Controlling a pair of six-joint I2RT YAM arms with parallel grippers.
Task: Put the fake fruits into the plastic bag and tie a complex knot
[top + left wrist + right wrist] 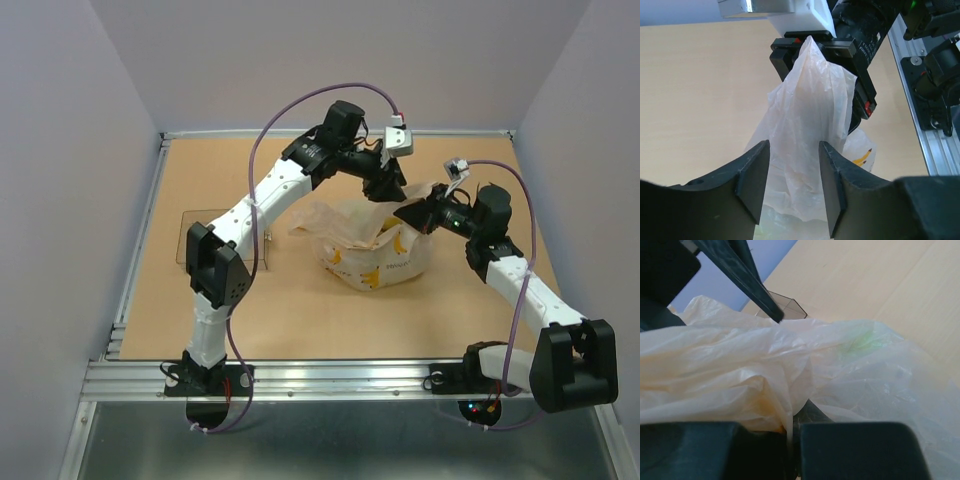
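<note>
Left jaws and right jaws meet atop the plastic bag [385, 262] on the table [280, 300].

**Tan board table, one bag and one tray on it**

A flat, matte tan-brown board table [290, 310] fills the enclosure floor, framed by thin metal edging on the left and far sides. A ribbed silver aluminium rail [340, 378] runs along its near edge, and the two black arm bases [205, 378] sit on that rail.

A thin, crinkly, whitish-peach plastic bag [375, 262] printed with yellow bananas rests right of centre, its bottom on the board and its top drawn upward. Well apart to the left lies a clear, rigid rectangular plastic tray [203, 218], partly hidden behind the left arm.
</note>
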